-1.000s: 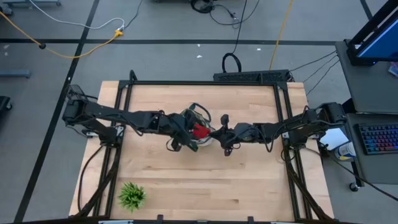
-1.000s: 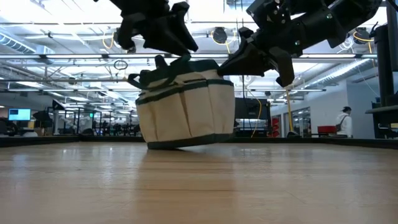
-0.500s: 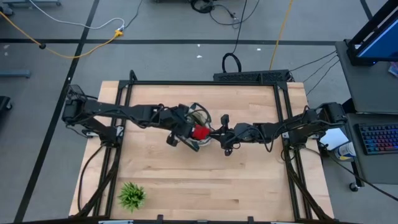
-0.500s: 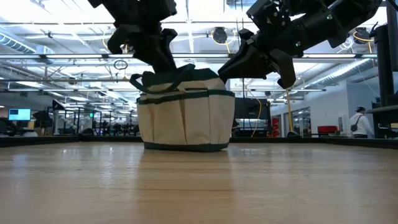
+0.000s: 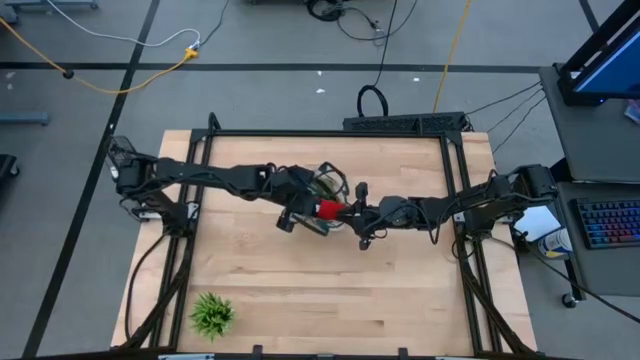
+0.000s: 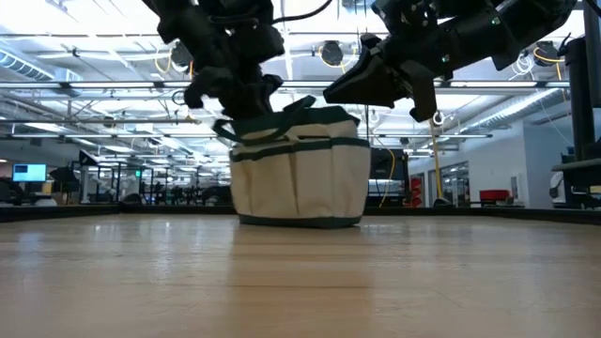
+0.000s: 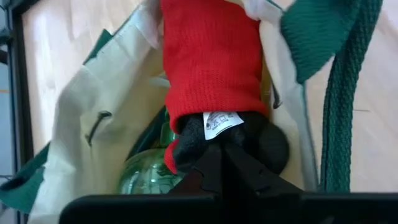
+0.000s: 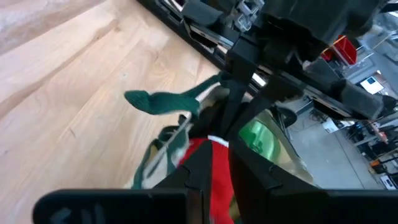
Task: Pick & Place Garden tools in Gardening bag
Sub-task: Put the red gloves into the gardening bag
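Jaws of the left gripper [image 7: 225, 163] are being clamped on the red-and-black glove [image 7: 214, 74] inside the gardening bag [image 6: 300, 174], while the right gripper's [image 8: 219, 163] stand narrowly apart.

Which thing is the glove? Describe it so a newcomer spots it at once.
Start at the cream bag with green trim in the middle of the table, between both arms. The glove pokes from its open top beside a green bottle. It is the only red thing there.

Glove [image 7: 211, 68] top cut off by frame edge; spray bottle [image 7: 146, 177] mostly hidden under it inside bag [image 7: 81, 118].
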